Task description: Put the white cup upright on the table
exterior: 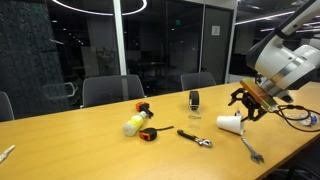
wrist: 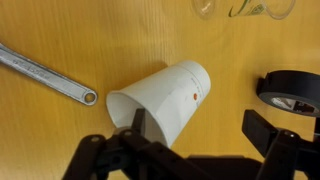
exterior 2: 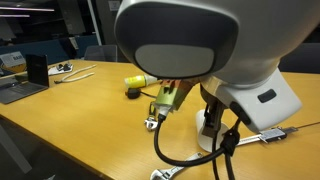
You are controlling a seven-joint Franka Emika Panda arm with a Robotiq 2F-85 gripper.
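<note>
The gripper hides part of the white cup [exterior 2: 206,130] in an exterior view. The wrist view's edges cut off the wrench [wrist: 45,72] and the tape roll [wrist: 272,90].

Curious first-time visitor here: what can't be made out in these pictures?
- White cup, wrist view: mouth partly behind the gripper.
- Clear object, wrist view: cut by top edge.
- Black roll, wrist view: cut by right edge.
- Table, in an exterior view: partly behind the robot arm.

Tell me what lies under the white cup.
The white cup lies on its side on the table; bare wood shows at its edges. The contact strip beneath is covered, and the end effector hides its near edge.
</note>
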